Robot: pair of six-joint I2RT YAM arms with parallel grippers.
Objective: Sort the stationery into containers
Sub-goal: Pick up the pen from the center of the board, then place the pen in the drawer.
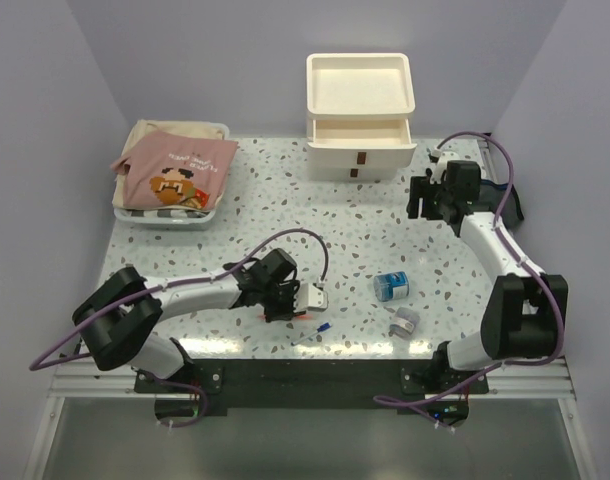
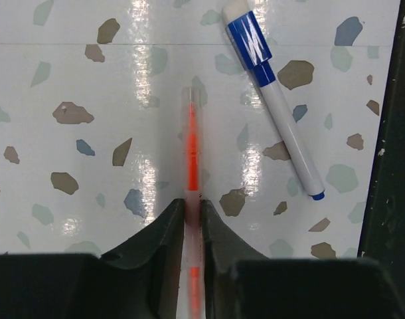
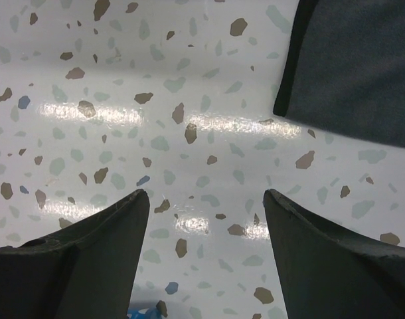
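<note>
My left gripper (image 1: 283, 308) is near the table's front edge, shut on a thin red pen (image 2: 191, 133) that lies on the table; the pen runs between the jaws (image 2: 192, 203) and sticks out ahead. A white marker with a blue cap (image 2: 275, 100) lies just right of it, also seen from above (image 1: 313, 333). A blue roll (image 1: 391, 286) and a grey roll (image 1: 404, 322) sit at the front right. The cream drawer unit (image 1: 360, 110) stands at the back with its top drawer pulled out. My right gripper (image 1: 421, 200) is open and empty (image 3: 206, 206) above bare table, beside the navy pouch (image 3: 355, 66).
A white basket (image 1: 170, 215) holding a pink printed cloth stands at the back left. The table's dark front edge (image 2: 388, 173) is close to the blue marker. The pouch lies at the far right edge, mostly hidden by my right arm in the top view.
</note>
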